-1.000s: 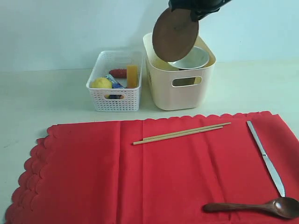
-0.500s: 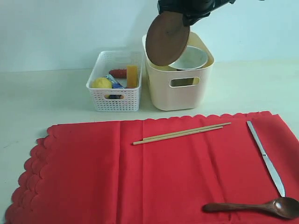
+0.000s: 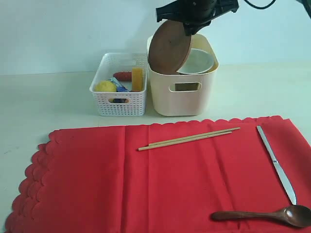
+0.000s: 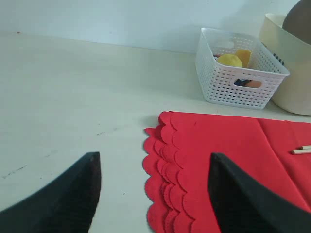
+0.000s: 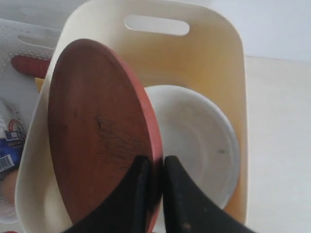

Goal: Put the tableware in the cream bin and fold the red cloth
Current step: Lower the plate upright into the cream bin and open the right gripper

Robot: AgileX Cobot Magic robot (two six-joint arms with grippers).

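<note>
My right gripper (image 3: 187,26) (image 5: 156,165) is shut on the rim of the brown round plate (image 3: 169,47) (image 5: 97,131). The plate hangs on edge, tilted, with its lower part inside the cream bin (image 3: 182,97) (image 5: 218,58). A pale bowl (image 3: 198,60) (image 5: 199,141) lies in the bin beside it. The red cloth (image 3: 146,189) (image 4: 228,165) lies spread flat, carrying the wooden chopsticks (image 3: 188,138), the silver knife (image 3: 277,165) and the dark wooden spoon (image 3: 265,215). My left gripper (image 4: 154,167) hovers open short of the cloth, pointing towards its scalloped edge, holding nothing.
A white perforated basket (image 3: 119,104) (image 4: 238,90) stands left of the cream bin, touching or nearly touching it. It holds a lemon (image 3: 105,86), a sausage (image 3: 122,75), a yellow cheese block (image 3: 138,78) and a carton. Bare table lies around both bins.
My right gripper has carried the plate down and to the left, so its lower part now dips into the cream bin. The bin has shifted slightly left.
</note>
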